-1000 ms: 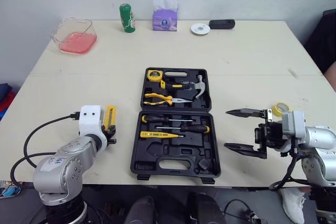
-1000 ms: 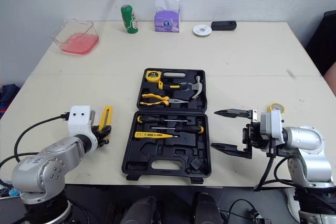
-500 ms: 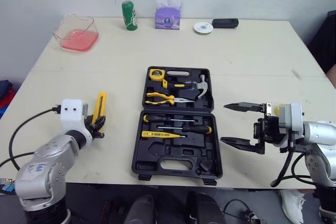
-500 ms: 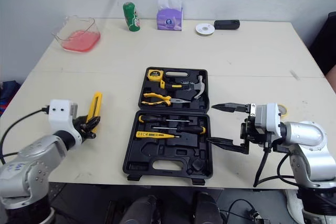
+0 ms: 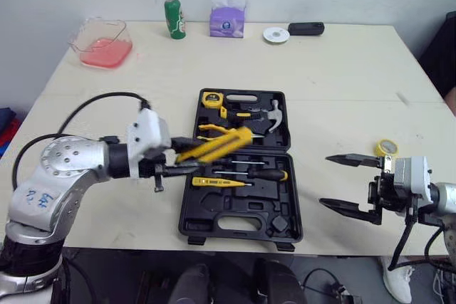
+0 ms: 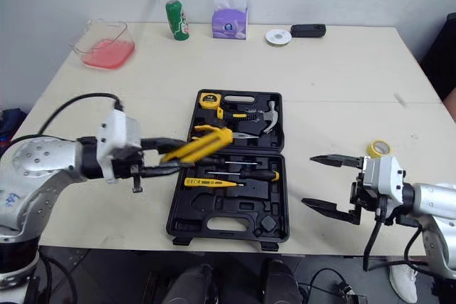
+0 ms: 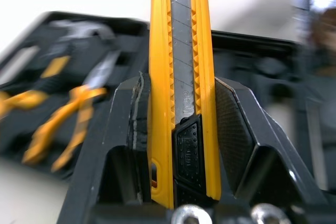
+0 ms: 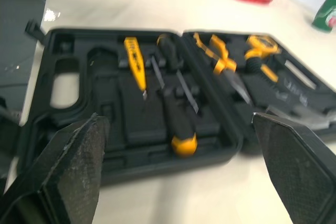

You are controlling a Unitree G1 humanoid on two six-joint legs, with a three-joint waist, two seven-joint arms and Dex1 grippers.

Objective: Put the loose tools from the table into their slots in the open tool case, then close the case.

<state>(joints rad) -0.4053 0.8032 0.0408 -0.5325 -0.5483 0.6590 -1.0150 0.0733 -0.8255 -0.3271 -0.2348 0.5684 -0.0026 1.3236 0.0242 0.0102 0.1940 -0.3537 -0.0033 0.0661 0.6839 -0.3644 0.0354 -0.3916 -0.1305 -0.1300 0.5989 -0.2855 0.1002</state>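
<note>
Lower right: right gripper [image 5: 353, 184], fingers spread wide, beside the open black plastic tool case [image 5: 206, 211]. Centre: left gripper [image 5: 182, 158] clenches a yellow-and-black utility knife [image 5: 215, 148], angled over the case's left edge. Right: small yellow tape roll [image 5: 385, 148].

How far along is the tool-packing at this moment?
Done: pliers, hammer, tape measure and screwdrivers sit in the open case. In hand: the left tool grips the yellow utility knife above the case. Left: slot the knife, probably the yellow tape roll lying by the open right tool, then close the case.
</note>
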